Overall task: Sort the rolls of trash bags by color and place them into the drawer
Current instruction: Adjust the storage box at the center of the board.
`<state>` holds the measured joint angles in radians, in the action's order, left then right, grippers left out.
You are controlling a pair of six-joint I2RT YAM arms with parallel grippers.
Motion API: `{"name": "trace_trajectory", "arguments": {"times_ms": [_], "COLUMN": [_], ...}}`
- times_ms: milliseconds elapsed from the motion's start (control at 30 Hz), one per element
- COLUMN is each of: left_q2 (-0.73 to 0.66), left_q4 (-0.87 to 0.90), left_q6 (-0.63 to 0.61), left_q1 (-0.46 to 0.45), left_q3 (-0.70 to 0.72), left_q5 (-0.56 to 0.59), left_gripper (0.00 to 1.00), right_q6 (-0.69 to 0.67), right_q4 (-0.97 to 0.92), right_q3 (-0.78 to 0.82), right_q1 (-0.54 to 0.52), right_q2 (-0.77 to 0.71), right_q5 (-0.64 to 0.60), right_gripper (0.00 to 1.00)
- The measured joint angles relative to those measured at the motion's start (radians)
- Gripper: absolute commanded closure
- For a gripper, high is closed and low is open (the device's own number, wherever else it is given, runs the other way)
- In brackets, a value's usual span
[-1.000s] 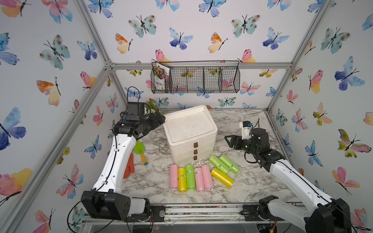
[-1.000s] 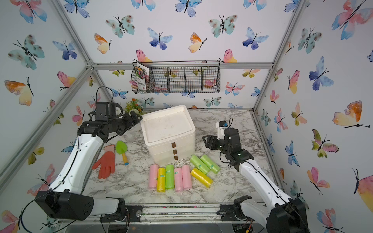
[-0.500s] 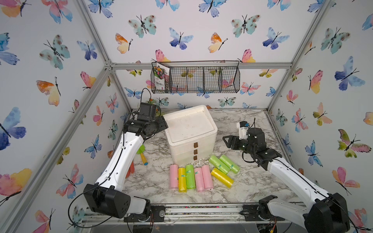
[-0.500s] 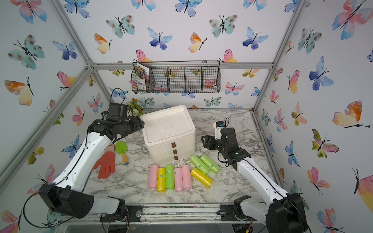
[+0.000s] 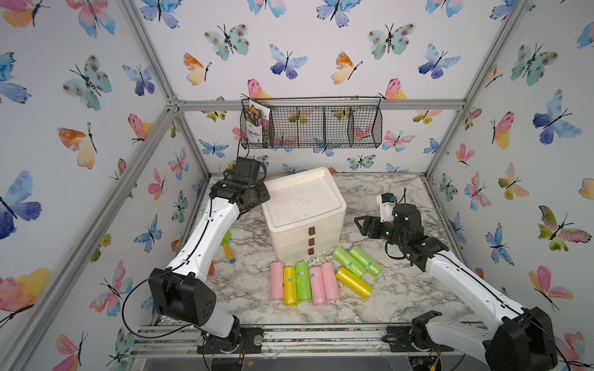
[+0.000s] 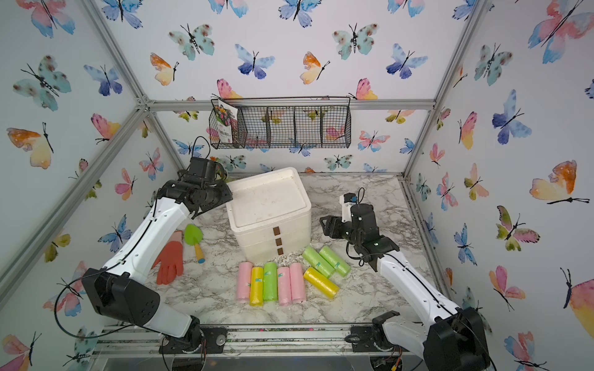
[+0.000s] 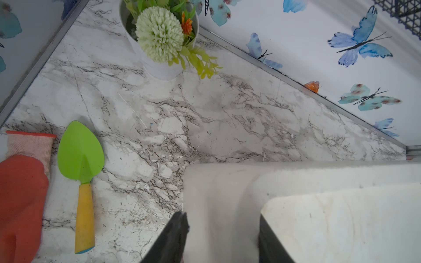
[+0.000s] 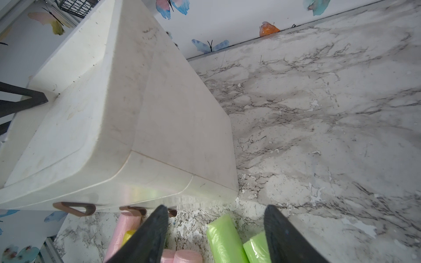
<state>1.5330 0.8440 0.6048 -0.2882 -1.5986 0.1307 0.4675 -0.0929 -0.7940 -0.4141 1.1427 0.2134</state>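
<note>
The white drawer unit point(image 5: 303, 205) stands mid-table, its three brown-handled drawers point(image 5: 311, 241) closed. My left gripper point(image 5: 262, 196) point(image 7: 221, 215) straddles the unit's top left rim point(image 7: 218, 193), one finger outside and one on the lid, both pressed against it. The rolls of trash bags lie in front. Pink point(image 5: 276, 281), yellow point(image 5: 290, 286), green point(image 5: 302, 281) and two pink point(image 5: 323, 284) form a row. Two green point(image 5: 356, 261) and a yellow point(image 5: 353, 282) lie to their right. My right gripper point(image 5: 361, 225) point(image 8: 215, 207) hovers open and empty beside the unit's right side, above the green rolls point(image 8: 224, 239).
An orange glove point(image 6: 170, 263) and a green trowel point(image 6: 193, 234) lie left of the unit under my left arm. A white flower pot point(image 7: 159, 38) stands in the back left corner. A wire basket point(image 5: 311, 127) hangs on the back wall.
My left arm has swung right to the drawer unit's top left corner and its jaws have narrowed onto the rim. The right arm has barely moved.
</note>
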Motion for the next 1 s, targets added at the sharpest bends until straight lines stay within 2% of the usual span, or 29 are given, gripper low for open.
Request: {"name": "trace_trajectory", "arguments": {"times_ms": [67, 200, 267, 333, 700, 1000], "left_q2": [0.005, 0.008, 0.011, 0.013, 0.014, -0.040], "left_q4": [-0.005, -0.009, -0.008, -0.006, -0.020, -0.109], "left_q6": [0.006, 0.013, 0.010, -0.003, 0.045, 0.195], "left_q1": [-0.002, -0.008, -0.012, -0.015, -0.018, -0.021], "left_q3": [-0.007, -0.010, -0.013, -0.014, -0.008, 0.087], "left_q5": [0.003, 0.011, 0.025, 0.036, 0.054, 0.141], "left_gripper": [0.78, 0.84, 0.94, 1.00, 1.00, 1.00], "right_q6": [0.000, 0.000, 0.000, 0.000, 0.000, 0.000], "right_q4": [0.000, 0.000, -0.001, -0.002, -0.015, -0.034], "right_q3": [0.000, 0.000, 0.000, 0.000, 0.000, 0.000], "right_q1": [0.000, 0.000, 0.000, 0.000, 0.000, 0.000], "right_q2": [0.000, 0.000, 0.000, 0.000, 0.000, 0.000], "right_q5": [-0.002, -0.004, -0.004, -0.004, -0.004, 0.001], "right_gripper": [0.30, 0.30, 0.30, 0.30, 0.30, 0.30]}}
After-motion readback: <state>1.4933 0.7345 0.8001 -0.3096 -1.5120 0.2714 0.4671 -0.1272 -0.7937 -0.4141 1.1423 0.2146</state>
